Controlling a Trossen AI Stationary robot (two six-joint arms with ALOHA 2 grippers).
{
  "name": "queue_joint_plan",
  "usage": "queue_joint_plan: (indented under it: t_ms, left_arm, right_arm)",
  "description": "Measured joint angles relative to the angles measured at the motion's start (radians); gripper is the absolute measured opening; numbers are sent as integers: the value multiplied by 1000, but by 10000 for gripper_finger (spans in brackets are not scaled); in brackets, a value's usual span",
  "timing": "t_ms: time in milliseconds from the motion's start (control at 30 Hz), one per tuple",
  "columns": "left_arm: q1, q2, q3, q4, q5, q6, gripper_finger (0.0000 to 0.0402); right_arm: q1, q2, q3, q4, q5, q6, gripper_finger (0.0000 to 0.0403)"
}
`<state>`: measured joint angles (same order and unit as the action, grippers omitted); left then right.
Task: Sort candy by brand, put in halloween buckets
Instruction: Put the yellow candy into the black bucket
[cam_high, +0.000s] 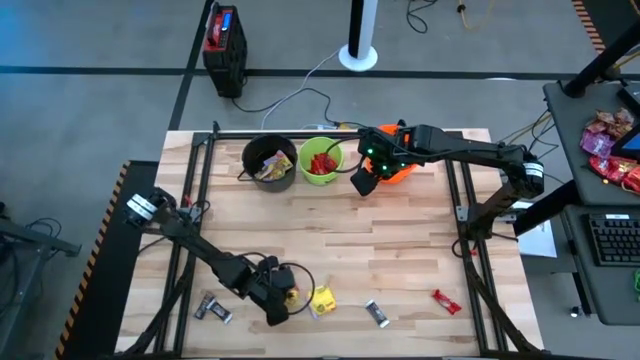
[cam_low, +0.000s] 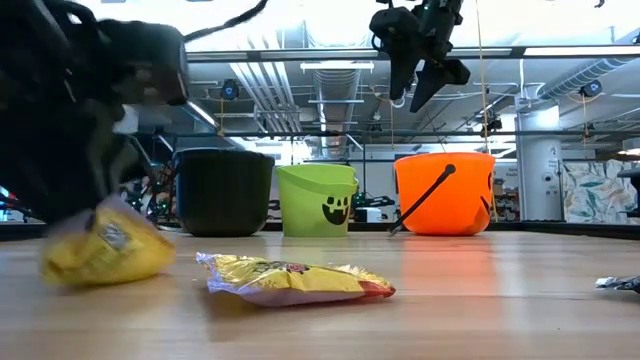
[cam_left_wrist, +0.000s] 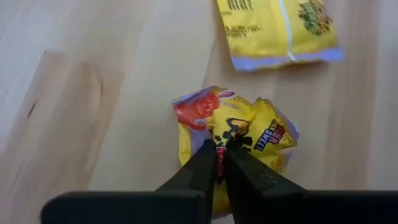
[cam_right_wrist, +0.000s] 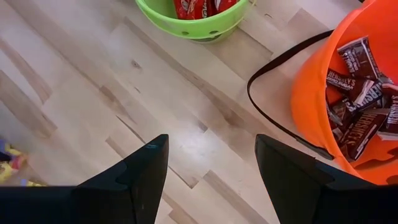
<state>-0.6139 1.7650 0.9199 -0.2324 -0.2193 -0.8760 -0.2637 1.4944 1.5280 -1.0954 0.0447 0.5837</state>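
The left gripper (cam_left_wrist: 219, 163) is pinched tight on a crumpled yellow packet (cam_left_wrist: 239, 134), its glossy wrapper puckered around the two dark fingertips, at the near edge of the table (cam_high: 400, 260). Just beside it lies a second yellow packet (cam_left_wrist: 277, 28), flat and smooth; the low view shows this one as shiny crinkled foil resting on the pale wood planks.

The right gripper (cam_right_wrist: 211, 162) hangs with its fingers spread wide and holding nothing, above the table at the rim of the orange bucket (cam_right_wrist: 323, 81).

Three round plastic buckets stand in a row at the far side: black (cam_high: 268, 163), lime green (cam_high: 321, 162) and orange, the orange one with a thin black handle (cam_right_wrist: 273, 87) drooping onto the wood. The low view shows printed faces on the green and orange pails, which the overhead camera does not.

The right wrist view alone shows the contents clearly: dark brown bars (cam_right_wrist: 357, 106) heaped in the orange bucket, red bars (cam_right_wrist: 199, 7) in the green. From above, yellow wrappers show in the black one.

Loose on the table are one yellow packet, one red bar (cam_high: 446, 301), one silver-dark bar (cam_high: 376, 313), and two dark bars (cam_high: 213, 309) near the left corner.
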Motion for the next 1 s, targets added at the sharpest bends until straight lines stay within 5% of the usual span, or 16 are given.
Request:
queue_joint_plan:
  t_ms: [300, 567, 733, 833, 900, 1000]
  left_arm:
    - [88, -241, 89, -300, -159, 17, 2]
    - [477, -505, 183, -551, -323, 259, 0]
    - [896, -585, 220, -547, -193, 564, 0]
    - [1126, -577, 224, -520, 39, 718, 0]
    - [1234, -548, 224, -517, 205, 748, 0]
    - [1318, -489, 224, -530, 294, 745, 1]
  right_arm:
    - [0, 0, 0, 1, 7, -10, 233]
    - [0, 0, 0, 7, 9, -45, 233]
    - [0, 0, 0, 10, 10, -72, 233]
    - [0, 0, 0, 11, 10, -86, 233]
    - [0, 0, 0, 11, 10, -102, 233]
    - [0, 0, 0, 12, 10, -123, 233]
